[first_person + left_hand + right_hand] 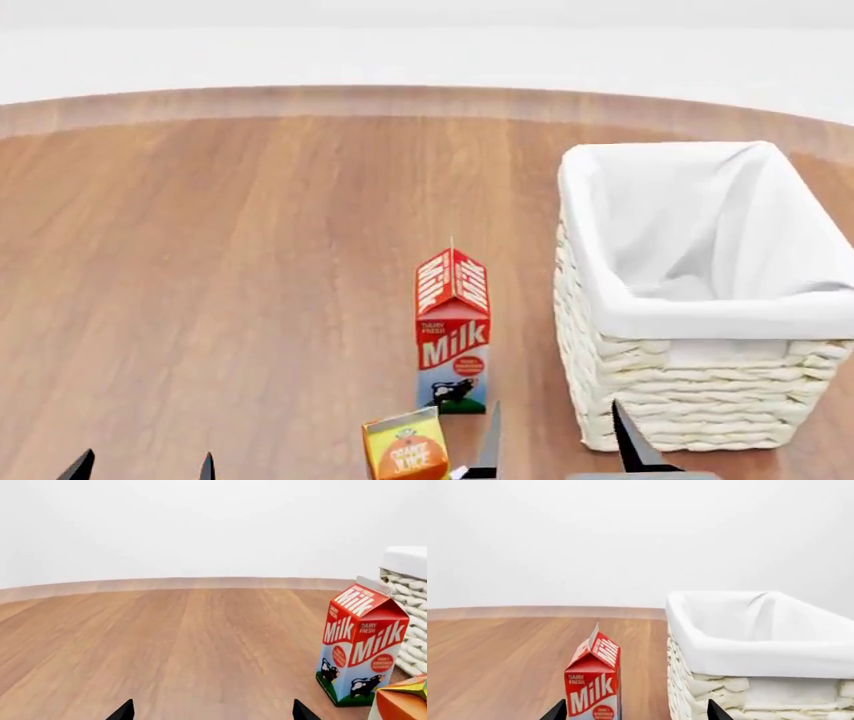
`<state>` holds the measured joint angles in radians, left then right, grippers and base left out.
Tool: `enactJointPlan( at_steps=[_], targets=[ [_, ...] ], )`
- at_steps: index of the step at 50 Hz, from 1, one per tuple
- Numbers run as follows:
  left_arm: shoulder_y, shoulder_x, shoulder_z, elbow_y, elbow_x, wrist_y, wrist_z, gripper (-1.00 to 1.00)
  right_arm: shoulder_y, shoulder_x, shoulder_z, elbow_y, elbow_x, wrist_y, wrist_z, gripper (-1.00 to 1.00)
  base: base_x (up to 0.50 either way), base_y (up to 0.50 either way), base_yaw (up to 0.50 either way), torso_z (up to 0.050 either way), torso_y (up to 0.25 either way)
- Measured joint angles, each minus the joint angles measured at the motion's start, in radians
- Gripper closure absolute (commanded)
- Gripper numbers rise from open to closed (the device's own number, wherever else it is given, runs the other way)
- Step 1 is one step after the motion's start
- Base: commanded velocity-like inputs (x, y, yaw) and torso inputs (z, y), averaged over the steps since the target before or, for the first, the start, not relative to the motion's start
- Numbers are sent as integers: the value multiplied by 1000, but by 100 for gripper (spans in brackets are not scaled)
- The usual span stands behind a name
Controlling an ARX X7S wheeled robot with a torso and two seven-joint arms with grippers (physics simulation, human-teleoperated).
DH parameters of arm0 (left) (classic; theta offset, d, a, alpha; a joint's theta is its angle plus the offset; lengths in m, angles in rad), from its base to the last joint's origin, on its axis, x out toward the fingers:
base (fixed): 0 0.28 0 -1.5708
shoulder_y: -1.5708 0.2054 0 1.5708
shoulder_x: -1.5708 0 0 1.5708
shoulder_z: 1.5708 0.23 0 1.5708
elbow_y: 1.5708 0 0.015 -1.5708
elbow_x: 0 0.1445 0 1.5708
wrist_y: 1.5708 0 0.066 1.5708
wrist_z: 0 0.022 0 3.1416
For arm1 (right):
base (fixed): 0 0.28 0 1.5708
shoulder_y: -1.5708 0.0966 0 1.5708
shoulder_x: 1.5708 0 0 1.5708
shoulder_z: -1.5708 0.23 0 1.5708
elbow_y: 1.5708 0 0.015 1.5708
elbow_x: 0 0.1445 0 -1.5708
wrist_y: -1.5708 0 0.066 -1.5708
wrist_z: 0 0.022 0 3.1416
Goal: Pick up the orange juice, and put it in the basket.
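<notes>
While the wooden floor (240,250) lies bare across its whole left half, the right half is crowded. The basket (694,300) sits by the right edge, the milk carton (453,335) stands upright just to its left, and the orange juice (406,450) stands at the near edge in front of the milk. The right gripper (554,440) hangs spread and holding nothing, between juice and basket. The left gripper (140,467) shows two parted tips, gripping nothing.
</notes>
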<state>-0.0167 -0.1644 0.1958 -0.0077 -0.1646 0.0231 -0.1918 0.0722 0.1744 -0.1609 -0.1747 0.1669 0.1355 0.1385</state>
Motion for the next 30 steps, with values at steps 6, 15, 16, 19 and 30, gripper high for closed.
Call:
enactJointPlan(
  at_steps=[6,15,16,19,30],
  targets=[
    [-1,-3,4,0,-3,1,-3,-100,1,3,-3,-1,4,0,3,-100,264,0,0,0,0],
    [-1,-7,9,-1,-7,2,-8,-100,3,6,-8,0,10,-1,8,-100,263,0,0,0,0],
    [-2,-8,9,-1,-8,2,-9,-100,4,7,-9,0,10,-2,9,-100,262,0,0,0,0],
    [-2,-9,11,-1,-9,3,-10,-100,4,8,-10,0,12,-2,10,-100,264,0,0,0,0],
    [-4,-14,17,-1,-14,4,-16,-100,4,12,-16,-10,15,-2,21,-100,137,0,0,0,1]
  ],
)
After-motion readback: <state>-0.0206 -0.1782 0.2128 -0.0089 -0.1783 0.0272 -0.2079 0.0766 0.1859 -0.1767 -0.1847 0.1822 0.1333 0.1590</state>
